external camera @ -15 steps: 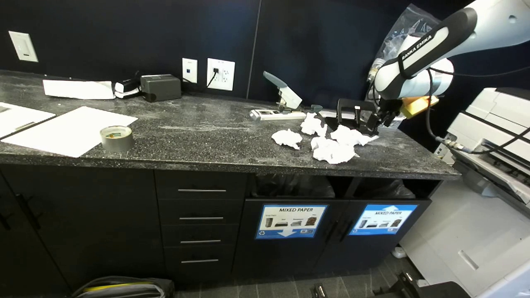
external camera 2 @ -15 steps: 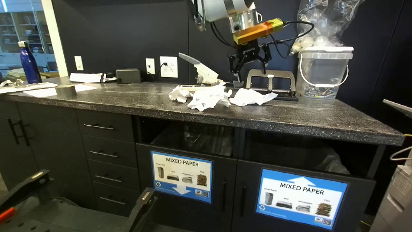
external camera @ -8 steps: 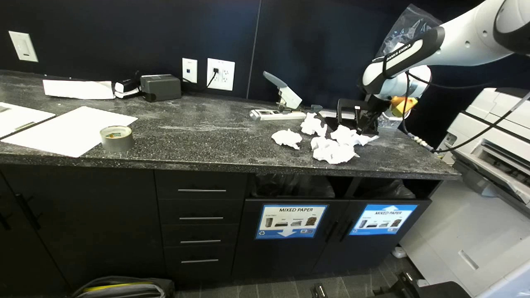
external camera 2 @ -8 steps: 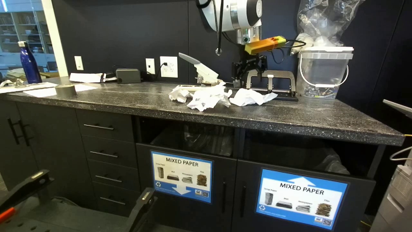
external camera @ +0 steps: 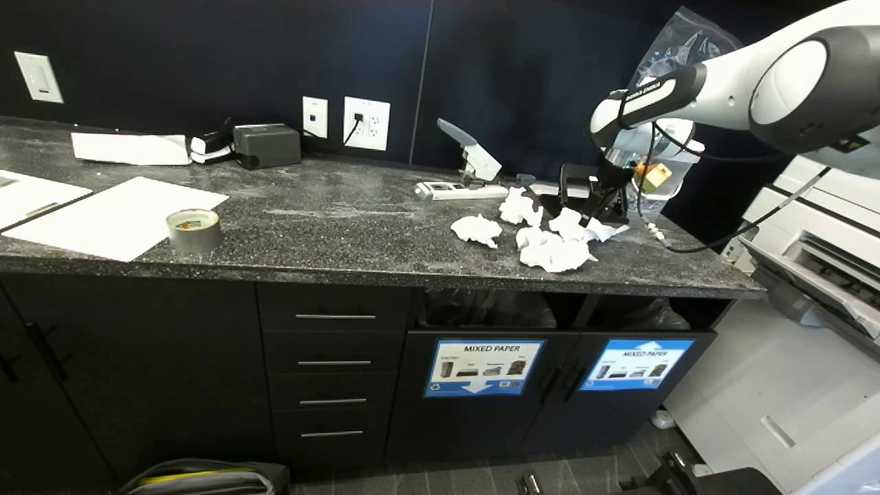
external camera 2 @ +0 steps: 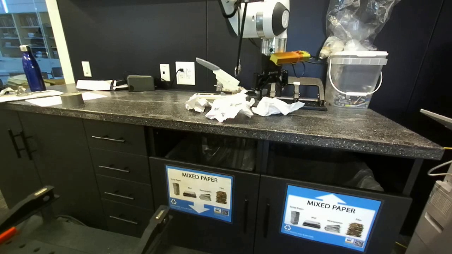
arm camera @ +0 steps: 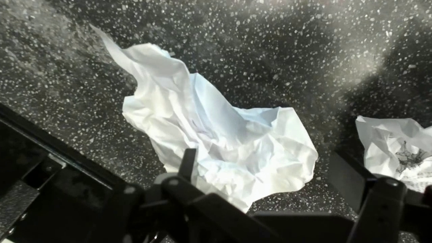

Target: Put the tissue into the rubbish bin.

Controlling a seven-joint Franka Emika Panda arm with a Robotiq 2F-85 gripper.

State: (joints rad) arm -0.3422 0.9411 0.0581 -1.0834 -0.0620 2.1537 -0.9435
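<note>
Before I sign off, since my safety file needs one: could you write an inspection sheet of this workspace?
Surface: dark speckled countertop with pale smudges.
Job's things: crumpled tissue on the countertop, not yet in the rubbish bin below, which is open on top.
Clutter: three more crumpled pieces, hole punch, stapler with its top raised, tape roll, clear tub.
Grippers: pincer open over the tissue, not closed on it; contact cannot be told.
Cables: robot cable hanging in a loop; black cord plugged into the wall outlet.
Surroundings: dark wall behind; large pale machine beside the countertop's end.
</note>
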